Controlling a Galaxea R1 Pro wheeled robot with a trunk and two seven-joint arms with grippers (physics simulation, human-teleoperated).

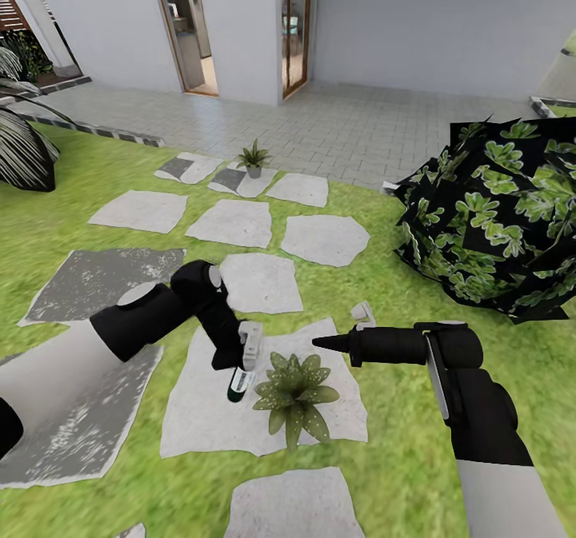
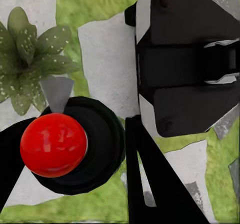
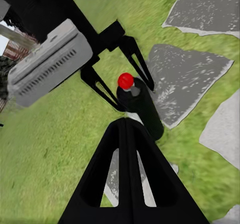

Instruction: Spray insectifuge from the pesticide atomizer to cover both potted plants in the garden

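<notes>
Here, I had the left gripper (image 1: pixel 240 356) down over a pale stepping stone (image 1: pixel 204 418) on the lawn (image 1: pixel 400 474), its two fingers closed around the pesticide atomizer (image 1: pixel 238 384), a slim dark bottle hanging from them. In the left wrist view the bottle's round red knob (image 2: pixel 53 144) sat just beside the nearer potted plant (image 2: pixel 30 59), a low rosette of pointed, speckled olive leaves. From the head camera that plant (image 1: pixel 294 394) stood on the same stone, almost touching the bottle. The second potted plant (image 1: pixel 254 158) stood well apart, on the far stones near the grey paving. My right gripper (image 1: pixel 328 343) hung empty over the stone, fingers pressed together into a point aimed toward the bottle. A large dark bush (image 1: pixel 500 218) sat on my right. I judged the pickup done and the first spraying in hand. The nozzle already faced the nearer plant's leaves.
</notes>
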